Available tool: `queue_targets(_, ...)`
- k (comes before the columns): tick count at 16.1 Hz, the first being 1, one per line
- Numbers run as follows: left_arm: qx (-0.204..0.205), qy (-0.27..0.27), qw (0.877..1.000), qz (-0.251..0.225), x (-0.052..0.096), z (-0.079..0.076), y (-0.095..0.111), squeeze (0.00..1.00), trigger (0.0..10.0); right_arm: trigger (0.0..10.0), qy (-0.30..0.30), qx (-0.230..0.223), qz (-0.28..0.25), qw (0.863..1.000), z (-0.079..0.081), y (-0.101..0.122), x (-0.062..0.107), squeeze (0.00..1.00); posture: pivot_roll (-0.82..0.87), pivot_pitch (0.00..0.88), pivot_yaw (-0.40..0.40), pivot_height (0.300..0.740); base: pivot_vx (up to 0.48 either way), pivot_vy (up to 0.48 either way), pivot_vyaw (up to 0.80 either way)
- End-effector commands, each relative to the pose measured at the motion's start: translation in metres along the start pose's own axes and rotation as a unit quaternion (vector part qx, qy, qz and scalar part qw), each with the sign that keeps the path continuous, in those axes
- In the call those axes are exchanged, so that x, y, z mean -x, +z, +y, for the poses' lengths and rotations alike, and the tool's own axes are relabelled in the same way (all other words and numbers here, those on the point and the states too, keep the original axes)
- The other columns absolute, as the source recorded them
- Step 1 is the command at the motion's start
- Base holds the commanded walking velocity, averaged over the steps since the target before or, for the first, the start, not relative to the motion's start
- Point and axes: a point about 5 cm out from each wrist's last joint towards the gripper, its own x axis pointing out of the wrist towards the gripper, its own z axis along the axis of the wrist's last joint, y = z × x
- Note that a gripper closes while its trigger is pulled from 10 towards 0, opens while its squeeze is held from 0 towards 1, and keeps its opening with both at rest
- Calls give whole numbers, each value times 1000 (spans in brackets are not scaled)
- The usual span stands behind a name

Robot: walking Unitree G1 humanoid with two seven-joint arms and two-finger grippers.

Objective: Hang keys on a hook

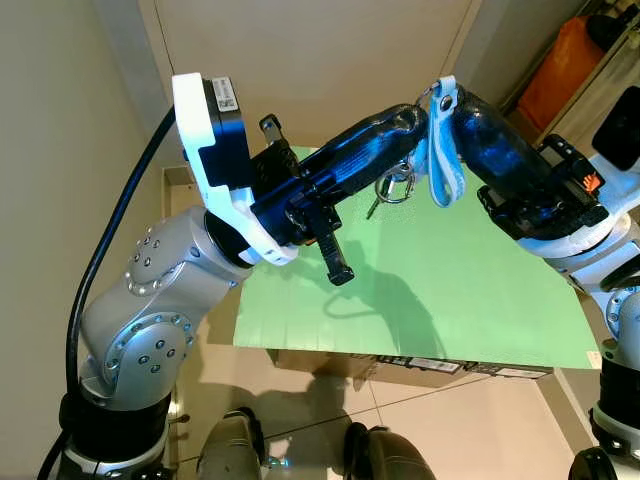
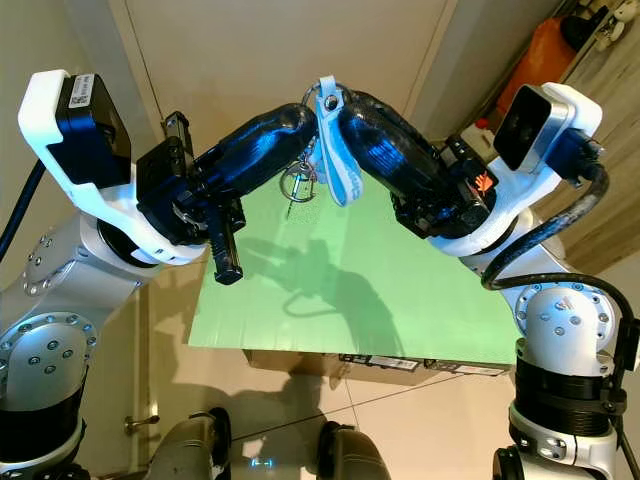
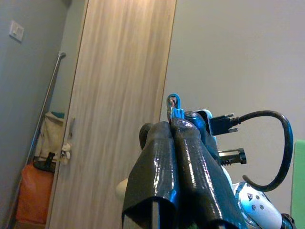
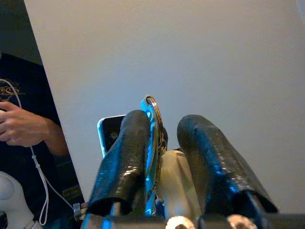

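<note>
Your left gripper (image 2: 310,118) is pinched shut on the keys (image 2: 298,182) (blue strap (image 2: 333,150) too), while your right gripper (image 4: 159,148) gapes open beside them, likely to swap hands.

Near the top centre of the frame the left gripper (image 1: 418,112) and the right gripper (image 1: 450,108) meet tip to tip, raised above a green desk (image 1: 470,290). A light blue strap (image 1: 444,160) hangs down from where they touch, and a metal ring with keys (image 1: 392,186) dangles just left of it. Shadows of the arms fall on the desk surface. An orange object (image 1: 562,72) stands at the upper right.
</note>
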Motion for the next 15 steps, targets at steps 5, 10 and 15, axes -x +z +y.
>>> queue_targets(5, 1, -19, 1000, -6, -2, -5, 2, 0, 0, 0, 15, 9, -11, 1000, 5, 6, -3, 0, 17, 160, -80, 740, 0, 0, 0)
queue_targets(10, -1, -12, 1000, -5, -1, -3, 2, 0, 0, 0, 18, 8, -15, 1000, 5, 7, -2, 0, 15, 160, -80, 740, 0, 0, 0)
queue_targets(15, -16, 19, 1000, -3, -1, 4, 2, 0, 3216, 0, 14, 11, -16, 1000, 4, 6, -3, 0, 17, 160, -78, 740, 0, 0, 0)
